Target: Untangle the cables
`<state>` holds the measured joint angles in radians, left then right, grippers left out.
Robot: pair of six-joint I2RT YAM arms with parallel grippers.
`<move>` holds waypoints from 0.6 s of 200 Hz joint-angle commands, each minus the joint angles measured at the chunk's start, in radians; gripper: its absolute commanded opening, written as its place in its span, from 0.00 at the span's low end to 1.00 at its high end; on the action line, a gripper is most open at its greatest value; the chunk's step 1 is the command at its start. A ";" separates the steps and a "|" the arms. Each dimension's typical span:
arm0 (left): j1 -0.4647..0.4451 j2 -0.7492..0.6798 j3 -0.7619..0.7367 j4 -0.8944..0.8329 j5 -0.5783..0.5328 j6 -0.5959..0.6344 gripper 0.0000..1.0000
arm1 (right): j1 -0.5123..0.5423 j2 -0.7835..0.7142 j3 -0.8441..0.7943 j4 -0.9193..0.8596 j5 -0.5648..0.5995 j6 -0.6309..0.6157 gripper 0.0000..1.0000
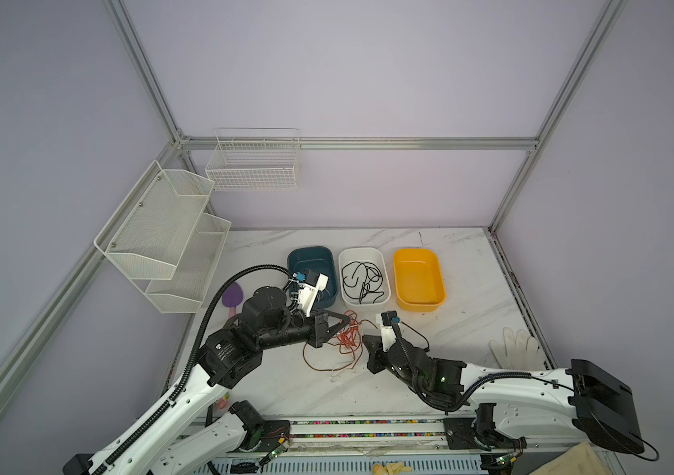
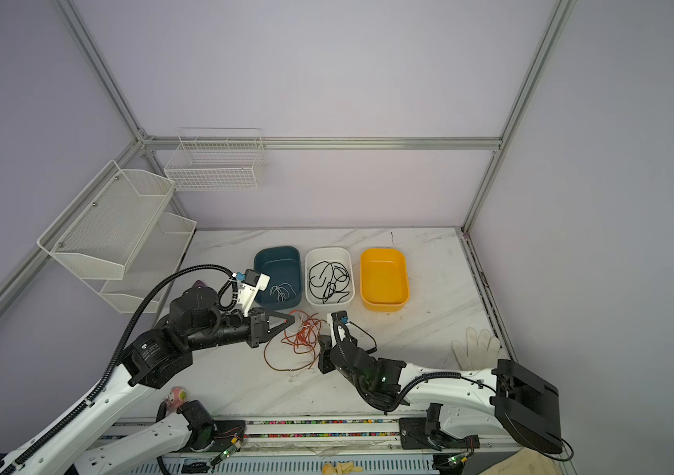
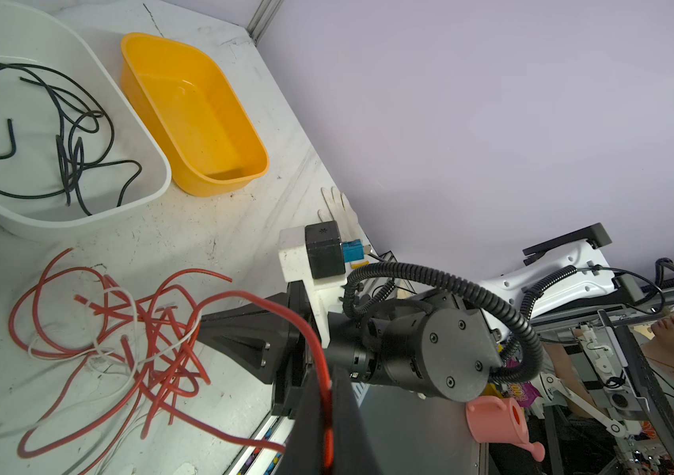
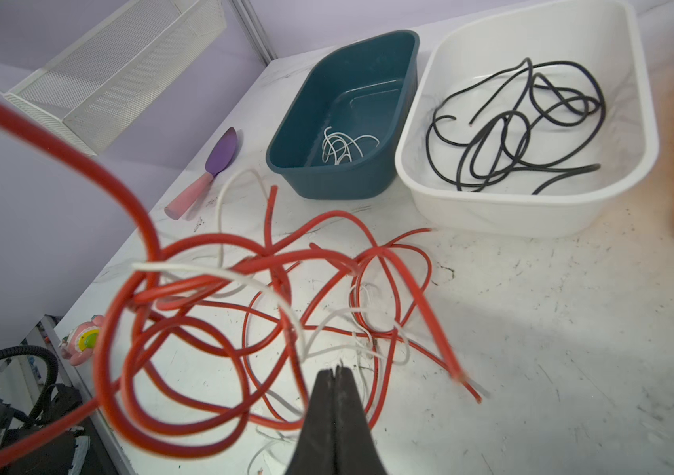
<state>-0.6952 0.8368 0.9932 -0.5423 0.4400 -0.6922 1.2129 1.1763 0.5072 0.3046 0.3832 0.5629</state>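
Pinching red cable [image 3: 244, 294], left claw [image 3: 329, 407]; right claw [image 4: 335, 374] clenched; white strands [image 4: 244, 279] through tangle [image 4: 269, 263].

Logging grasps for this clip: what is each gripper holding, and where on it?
Left gripper pinches a red cable mid-length, away from its ends. Right gripper is shut; whether it grips a white cable cannot be told.

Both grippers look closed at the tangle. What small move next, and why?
Probably open the right gripper and move it further in toward the tangle. The left gripper is shut on a raised red cable; the right gripper is shut low among its loops, where a white cable threads through. A fresh grip there should help work the cables free.
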 commanded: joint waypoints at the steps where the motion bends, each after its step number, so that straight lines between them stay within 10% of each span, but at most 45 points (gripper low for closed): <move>1: -0.003 -0.001 0.084 -0.006 0.009 0.025 0.00 | 0.004 -0.081 -0.038 0.081 -0.063 -0.029 0.00; 43: -0.003 0.033 0.065 0.005 0.018 0.025 0.00 | 0.005 -0.202 -0.056 0.084 -0.172 -0.096 0.35; 120: -0.003 0.067 0.041 0.047 0.043 0.005 0.00 | 0.007 0.033 0.054 0.126 -0.242 -0.079 0.41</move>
<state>-0.6952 0.9115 0.9932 -0.5499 0.4500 -0.6884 1.2129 1.1481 0.5007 0.4168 0.1287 0.4774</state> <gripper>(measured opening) 0.048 0.420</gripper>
